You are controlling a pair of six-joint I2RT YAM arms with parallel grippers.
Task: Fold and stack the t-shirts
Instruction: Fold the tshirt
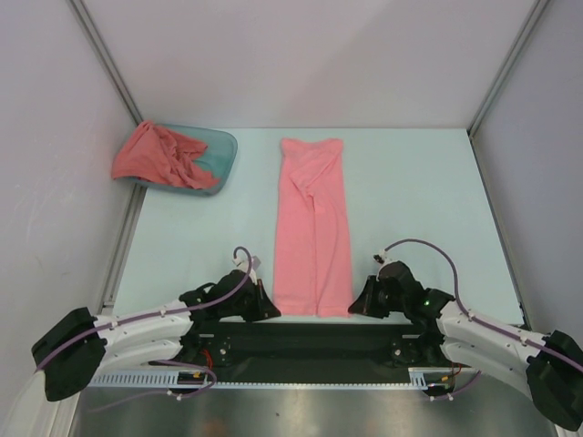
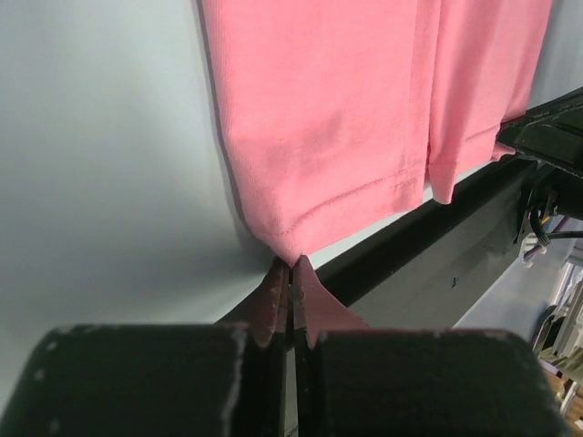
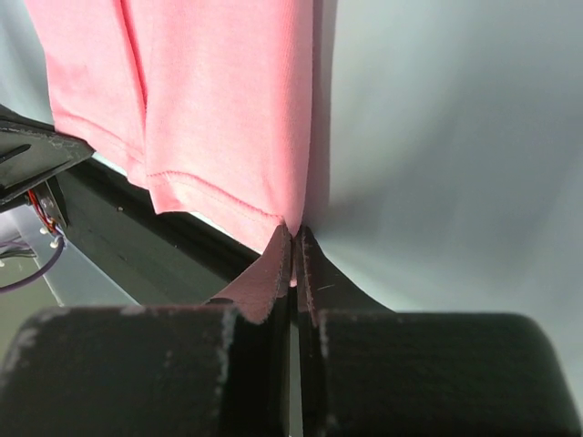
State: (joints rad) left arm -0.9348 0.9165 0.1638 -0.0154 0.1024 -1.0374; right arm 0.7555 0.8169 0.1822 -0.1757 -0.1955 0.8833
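Pale table (image 1: 410, 200) carries a long folded pink shirt (image 1: 314, 228); left gripper (image 2: 291, 269) and right gripper (image 3: 293, 238) each clamp a near hem corner

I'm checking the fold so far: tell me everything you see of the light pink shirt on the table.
The light pink shirt is soft knit, folded lengthwise into a long narrow strip, flat on the table, stitched hem at the near end. The left tool and right tool each pinch one near corner.
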